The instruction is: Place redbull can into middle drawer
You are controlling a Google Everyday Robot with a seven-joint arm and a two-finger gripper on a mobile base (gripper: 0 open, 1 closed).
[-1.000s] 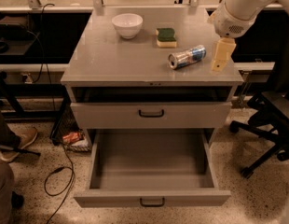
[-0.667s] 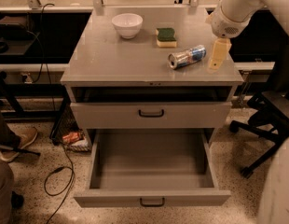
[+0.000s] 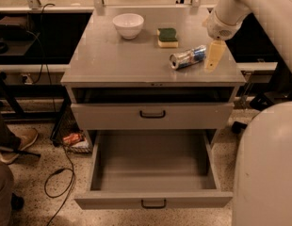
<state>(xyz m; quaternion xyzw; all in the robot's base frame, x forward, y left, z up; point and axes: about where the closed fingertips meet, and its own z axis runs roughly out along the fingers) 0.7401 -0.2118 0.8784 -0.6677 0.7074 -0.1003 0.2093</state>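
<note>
- Gripper (image 3: 212, 62) has drifted slightly toward the left of the frame over the last second. It now hangs tip-down in the upper right, just beside the right end of the redbull can (image 3: 188, 57).
- Redbull can lies where it lay a second ago, on the right part of the desk (image 3: 113, 62), below and right of the sponge (image 3: 167, 36). The white bowl (image 3: 128, 25) at upper centre has not moved either.
- That small shift reads as the last of the approach. The can is not lifted and nothing holds it, so the grasp and the whole carry are still to do.
- From this angle the gripper shows as one pale slab, so I cannot tell whether it is open or closed. It may be touching the can's end, though a thin gap looks more likely.
- The can rests on its side, slim and silver with a blue band. Its round end faces the lower left and its length runs up toward the right.
- Lying like that it would probably roll across the smooth top if nudged from the side.
- The middle drawer (image 3: 153, 164) is pulled well out at lower centre, its grey floor showing, ready to receive the can. The upper drawer (image 3: 153, 121) sits above it, between the desk top and the open one.
</note>
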